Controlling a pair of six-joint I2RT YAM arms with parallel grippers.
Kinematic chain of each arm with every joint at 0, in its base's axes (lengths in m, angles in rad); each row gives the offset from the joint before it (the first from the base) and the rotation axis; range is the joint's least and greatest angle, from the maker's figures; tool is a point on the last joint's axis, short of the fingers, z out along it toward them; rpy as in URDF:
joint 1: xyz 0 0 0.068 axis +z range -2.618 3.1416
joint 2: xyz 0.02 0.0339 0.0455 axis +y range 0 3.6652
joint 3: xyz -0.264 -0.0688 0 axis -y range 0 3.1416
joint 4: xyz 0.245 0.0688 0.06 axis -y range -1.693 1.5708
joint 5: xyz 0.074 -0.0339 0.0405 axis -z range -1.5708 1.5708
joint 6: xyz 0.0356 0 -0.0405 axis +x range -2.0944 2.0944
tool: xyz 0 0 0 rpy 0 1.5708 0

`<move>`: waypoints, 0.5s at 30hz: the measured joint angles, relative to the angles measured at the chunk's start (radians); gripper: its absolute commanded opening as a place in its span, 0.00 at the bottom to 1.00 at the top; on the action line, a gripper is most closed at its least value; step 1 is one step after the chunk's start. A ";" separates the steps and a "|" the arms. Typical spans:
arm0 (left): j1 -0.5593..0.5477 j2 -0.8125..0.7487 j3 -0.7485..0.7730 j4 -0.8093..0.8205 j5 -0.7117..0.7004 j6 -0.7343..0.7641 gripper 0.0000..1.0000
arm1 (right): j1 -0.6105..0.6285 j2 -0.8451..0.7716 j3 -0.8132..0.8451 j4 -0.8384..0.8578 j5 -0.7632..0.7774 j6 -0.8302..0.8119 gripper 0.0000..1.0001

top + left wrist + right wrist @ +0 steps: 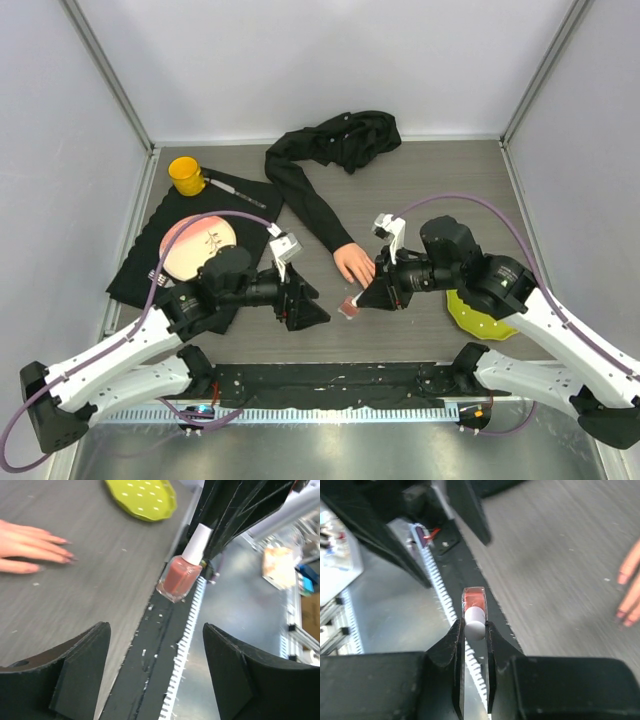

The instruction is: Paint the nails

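- Grey table [430, 180] bore the mannequin hand [353, 262] mid-surface; its nails [69, 556] pointed toward the near edge.
- Right gripper [474, 626] clamped the white cap of a polish bottle [177, 577] holding pinkish-red polish, near those nails; left gripper [155, 640] stood spread wide.

Two robot hands: left hand [318, 316] and right hand [474, 628]. One mannequin hand [353, 263], its nails [64, 541] clearly visible. One polish bottle [178, 578], one yellow cup [186, 174], one lime plate [142, 495], one black cloth [135, 265].
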 measured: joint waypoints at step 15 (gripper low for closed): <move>0.000 0.131 -0.011 0.158 0.282 0.017 0.59 | 0.001 0.019 0.000 0.102 -0.207 0.047 0.01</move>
